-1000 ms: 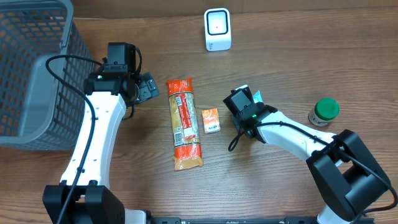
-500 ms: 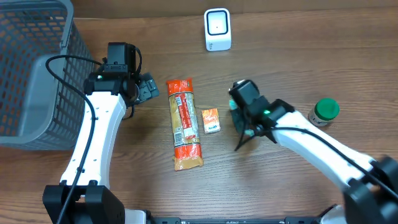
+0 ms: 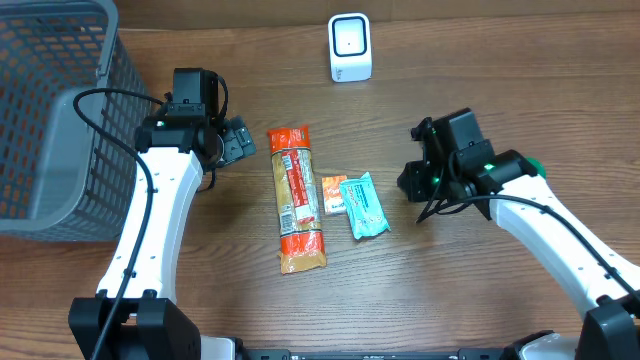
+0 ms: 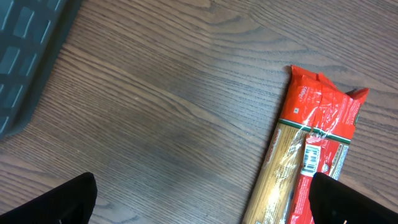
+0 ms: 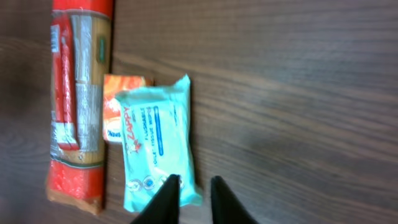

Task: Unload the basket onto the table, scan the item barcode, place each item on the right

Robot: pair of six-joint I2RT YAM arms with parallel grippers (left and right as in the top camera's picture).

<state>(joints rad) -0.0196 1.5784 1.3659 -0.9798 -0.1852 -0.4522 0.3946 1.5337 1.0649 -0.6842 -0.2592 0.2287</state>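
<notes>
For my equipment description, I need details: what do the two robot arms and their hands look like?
The left arm and right arm have white shells with black joints. A black cable runs along each. The left hand and right hand are black, with two fingers.

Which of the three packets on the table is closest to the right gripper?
The teal wipes pack, rightmost of the three, on the side of the right gripper. The small orange box lies beyond it, the long pasta pack farther still.
</notes>
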